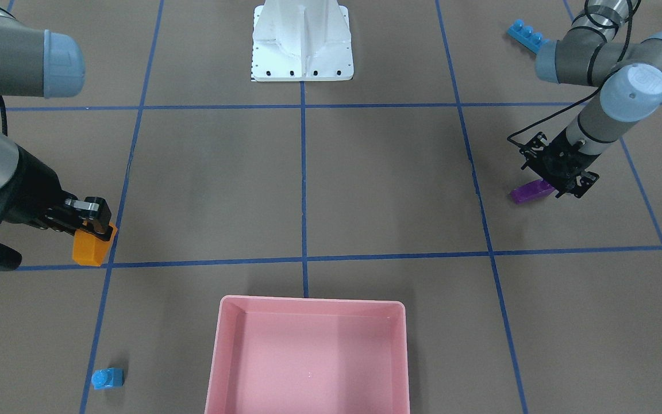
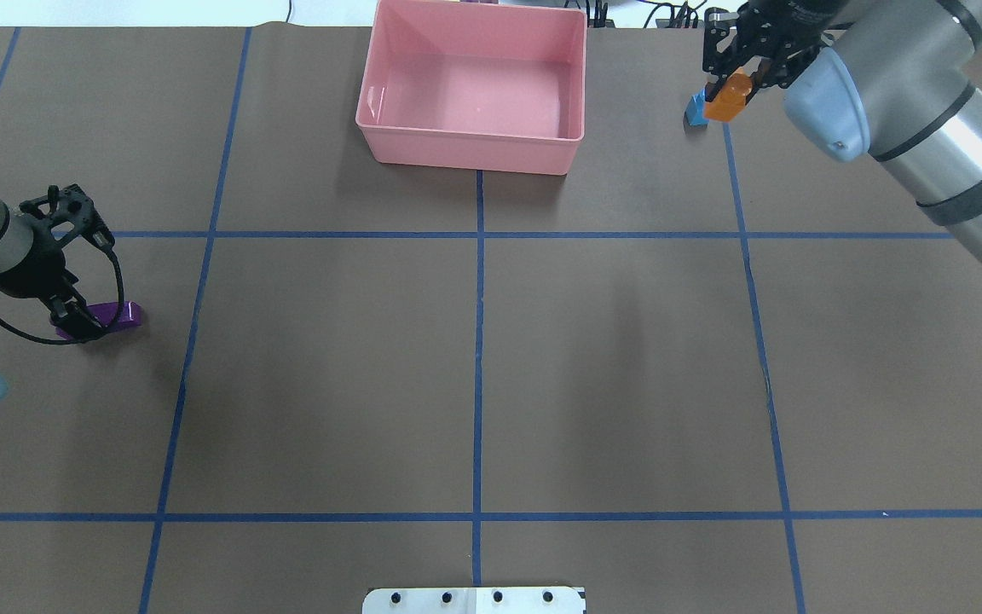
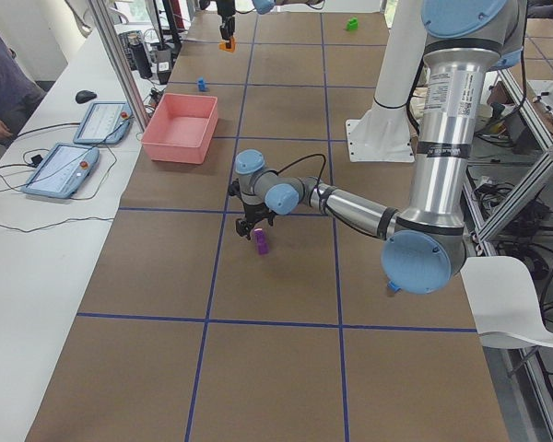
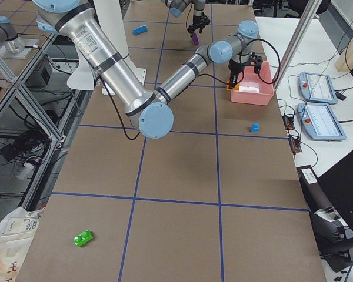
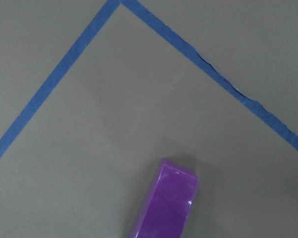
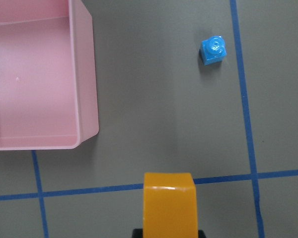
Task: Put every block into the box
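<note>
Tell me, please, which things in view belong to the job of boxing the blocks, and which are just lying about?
Job:
box
orange block, held by the right gripper
purple block
small blue block
long blue block
green block

Lying about:
white base
two tablets
computer mouse
</note>
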`<action>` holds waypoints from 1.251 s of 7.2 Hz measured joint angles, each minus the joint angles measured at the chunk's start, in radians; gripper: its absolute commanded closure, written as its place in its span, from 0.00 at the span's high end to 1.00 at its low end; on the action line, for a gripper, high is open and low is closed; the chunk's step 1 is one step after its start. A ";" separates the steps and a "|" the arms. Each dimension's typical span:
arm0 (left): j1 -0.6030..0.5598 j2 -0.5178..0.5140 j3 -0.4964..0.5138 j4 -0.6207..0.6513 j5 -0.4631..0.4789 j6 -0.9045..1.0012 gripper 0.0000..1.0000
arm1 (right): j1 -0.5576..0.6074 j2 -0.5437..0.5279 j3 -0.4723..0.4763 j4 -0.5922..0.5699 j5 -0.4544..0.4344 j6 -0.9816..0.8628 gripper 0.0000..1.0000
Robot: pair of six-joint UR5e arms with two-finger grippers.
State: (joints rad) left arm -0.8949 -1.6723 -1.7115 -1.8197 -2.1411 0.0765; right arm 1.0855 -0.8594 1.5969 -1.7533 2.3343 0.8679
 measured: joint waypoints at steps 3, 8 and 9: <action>0.024 -0.008 0.041 -0.001 0.001 0.002 1.00 | -0.056 0.079 -0.092 0.094 -0.024 0.113 0.00; 0.053 -0.014 0.059 -0.005 0.023 -0.003 0.00 | -0.104 0.201 -0.260 0.195 -0.077 0.156 0.00; 0.052 -0.010 0.044 -0.004 0.024 -0.010 0.00 | -0.112 0.219 -0.303 0.238 -0.100 0.159 0.00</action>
State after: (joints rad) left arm -0.8427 -1.6826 -1.6675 -1.8234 -2.1176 0.0666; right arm 0.9730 -0.6407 1.2937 -1.5153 2.2340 1.0267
